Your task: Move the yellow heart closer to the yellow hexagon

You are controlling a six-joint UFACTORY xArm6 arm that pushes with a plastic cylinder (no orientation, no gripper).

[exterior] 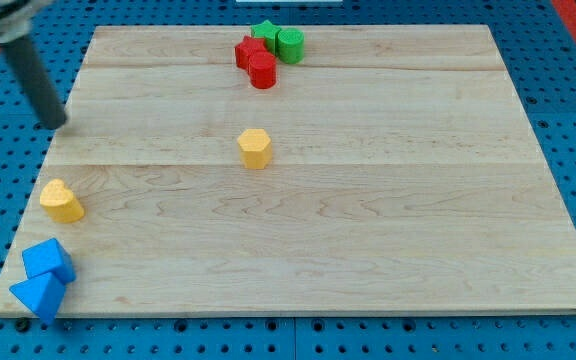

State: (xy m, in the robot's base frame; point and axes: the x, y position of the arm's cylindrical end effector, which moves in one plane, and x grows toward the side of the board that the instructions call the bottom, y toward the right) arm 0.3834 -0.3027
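The yellow heart (61, 201) lies near the board's left edge, toward the view's bottom left. The yellow hexagon (255, 148) stands near the board's middle, well to the right of the heart and a little higher in the view. My rod comes down from the view's top left, and my tip (58, 122) is at the board's left edge, above the heart in the view and apart from it, far left of the hexagon.
Two blue blocks (44, 278) sit together at the board's bottom left corner, just below the heart. Two red blocks (256, 61) and two green blocks (280, 41) cluster at the top edge. The wooden board (368, 220) rests on a blue pegboard.
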